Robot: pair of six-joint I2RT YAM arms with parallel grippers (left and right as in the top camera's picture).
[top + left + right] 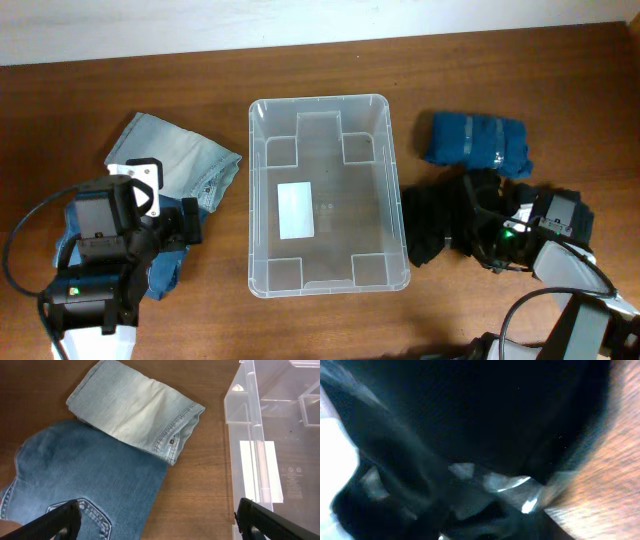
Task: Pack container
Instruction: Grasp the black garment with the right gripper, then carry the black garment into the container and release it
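The container (257, 200) is a clear rectangular bin in the middle of the table, with nothing in it but the white label on its base. Its wall shows at the right of the left wrist view (250, 425). My left gripper (190, 222) is open wide and empty; in its wrist view (157, 525) it hangs over the edge of darker blue jeans (85, 475) and bare table. My right gripper (482, 238) is pushed into a black garment (432, 222). Black cloth (495, 410) fills its blurred wrist view and hides the fingers.
A folded light-blue denim piece (182, 155) lies at the far left, partly over the darker jeans (165, 272). A folded deep-blue garment (475, 142) lies at the far right, behind the black one. The light denim also shows in the left wrist view (135, 407).
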